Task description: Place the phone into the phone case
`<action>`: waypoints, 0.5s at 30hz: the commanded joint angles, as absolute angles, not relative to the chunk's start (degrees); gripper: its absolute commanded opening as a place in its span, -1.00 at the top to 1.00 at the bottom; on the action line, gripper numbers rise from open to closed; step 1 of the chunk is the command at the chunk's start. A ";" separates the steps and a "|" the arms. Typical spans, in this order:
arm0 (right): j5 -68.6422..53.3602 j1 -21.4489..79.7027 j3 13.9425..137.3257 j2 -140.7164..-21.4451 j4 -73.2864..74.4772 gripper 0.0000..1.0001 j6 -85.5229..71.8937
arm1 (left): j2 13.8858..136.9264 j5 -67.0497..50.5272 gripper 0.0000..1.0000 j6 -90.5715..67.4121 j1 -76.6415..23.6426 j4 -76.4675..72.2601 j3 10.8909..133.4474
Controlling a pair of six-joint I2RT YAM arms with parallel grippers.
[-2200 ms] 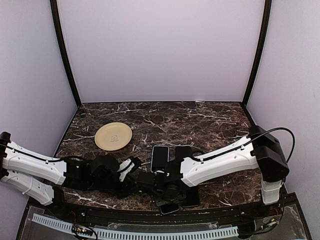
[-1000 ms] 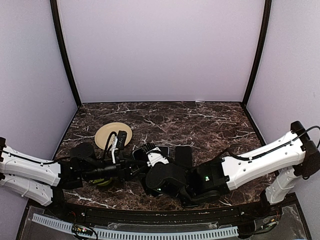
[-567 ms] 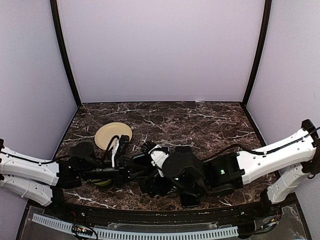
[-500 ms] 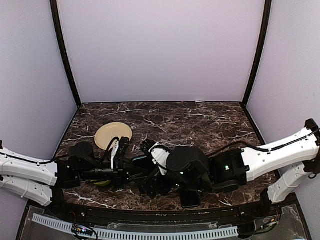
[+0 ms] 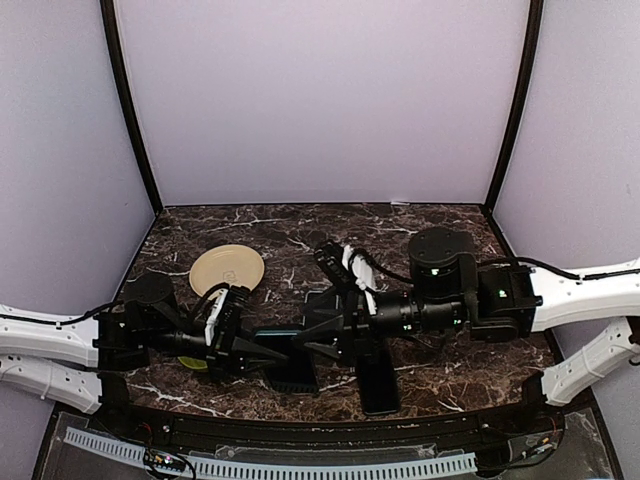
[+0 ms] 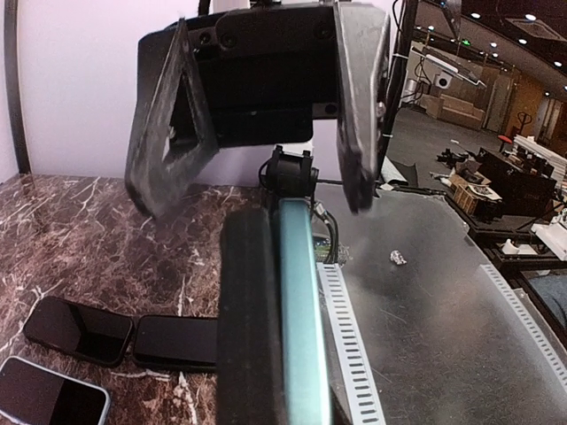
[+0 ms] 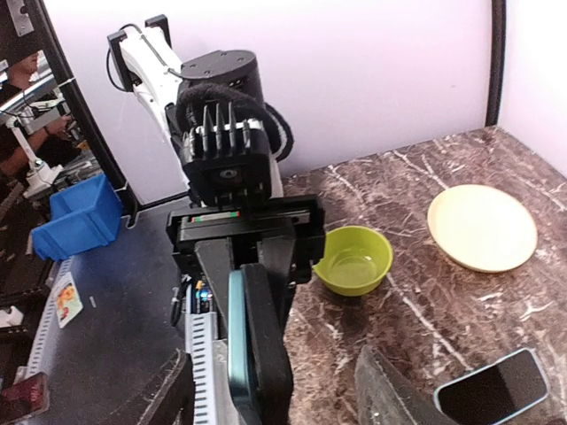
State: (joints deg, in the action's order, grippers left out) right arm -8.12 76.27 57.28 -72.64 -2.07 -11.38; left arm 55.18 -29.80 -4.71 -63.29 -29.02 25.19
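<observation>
While the left tool (image 5: 262,350) clamped the black phone case (image 6: 248,328) edge-on, with the teal phone (image 6: 301,323) flat against it at lower center of both wrist views, the right tool (image 6: 257,205) stood wide, one finger on each side of the pair's end, apart from it. Couldn't tell if the phone was seated.

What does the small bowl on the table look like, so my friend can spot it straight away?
Start at the dark marble table and find the flat cream plate on its left half. Just nearer the near edge from that plate sits the bowl. It is the only lime green thing there, deep-sided, unlike the flat pale plate and the dark-screened phones.
</observation>
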 commanded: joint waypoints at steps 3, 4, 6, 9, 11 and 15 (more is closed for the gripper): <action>-15.90 75.57 58.15 -74.56 -3.27 -0.32 -9.81 | 54.94 -33.74 1.00 -1.46 -63.46 -32.12 29.50; -16.18 75.58 57.73 -74.15 -3.36 -0.33 -9.92 | 54.98 -34.03 1.00 -1.36 -63.48 -32.28 29.59; -15.97 75.54 56.65 -73.47 -4.30 -0.26 -10.28 | 55.39 -34.59 1.00 -1.43 -63.46 -32.94 29.70; -15.79 75.50 56.51 -74.07 -5.79 0.12 -10.72 | 56.41 -35.85 1.00 -1.51 -63.46 -33.38 30.19; -16.16 75.45 57.52 -75.21 -5.69 0.41 -10.57 | 56.96 -36.77 1.00 -1.28 -63.46 -33.47 30.60; -16.14 75.04 59.48 -76.84 -3.74 0.88 -9.58 | 57.30 -37.92 1.00 -0.66 -63.46 -33.55 31.62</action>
